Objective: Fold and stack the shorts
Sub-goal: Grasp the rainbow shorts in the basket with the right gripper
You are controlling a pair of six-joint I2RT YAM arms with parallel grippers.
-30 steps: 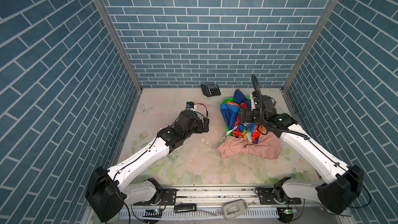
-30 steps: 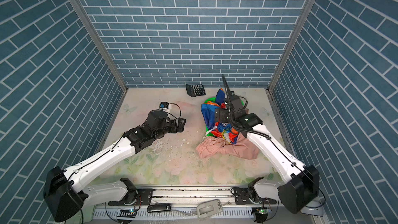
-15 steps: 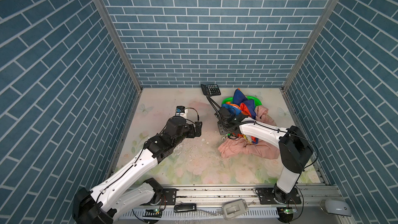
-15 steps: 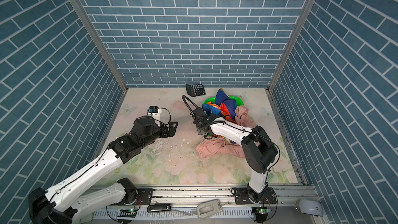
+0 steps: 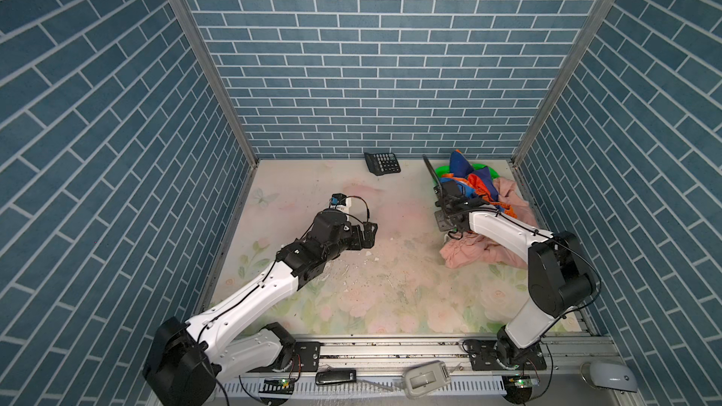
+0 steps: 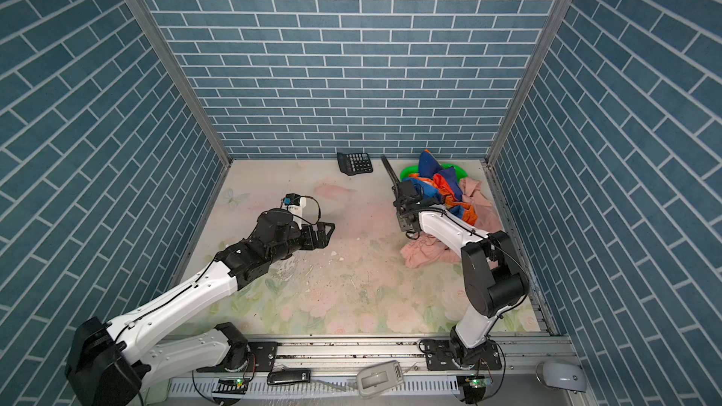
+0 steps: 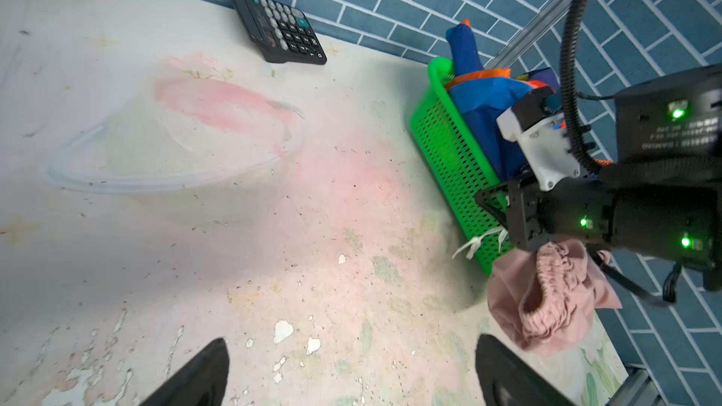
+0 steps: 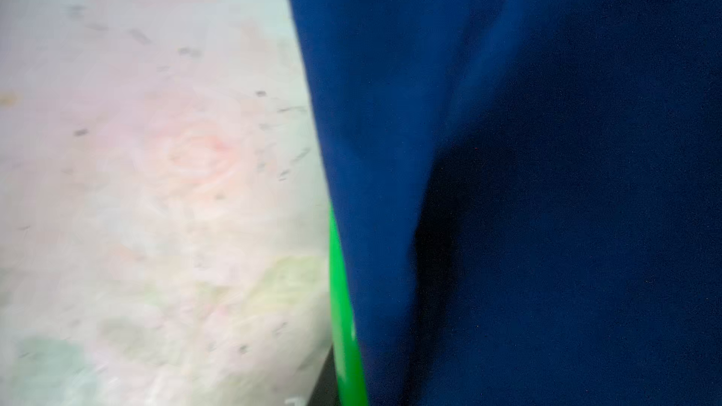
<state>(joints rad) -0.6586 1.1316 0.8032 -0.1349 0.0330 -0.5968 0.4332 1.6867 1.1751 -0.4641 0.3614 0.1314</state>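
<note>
Floral tabletop (image 5: 390, 298): nothing folded or stacked yet. Striped shorts (image 7: 484, 111) fill the green basket (image 7: 449, 142); pink shorts (image 7: 547, 298) lie crumpled just beside it. Your left gripper (image 5: 367, 234) gapes wide, well apart from the basket. Your right gripper (image 7: 496, 208) is at its wall, jaws nearly closed on something.

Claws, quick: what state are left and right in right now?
Left claw: open, holding nothing.
Right claw: at the green basket beside the rainbow shorts; nearly closed on something.
</note>
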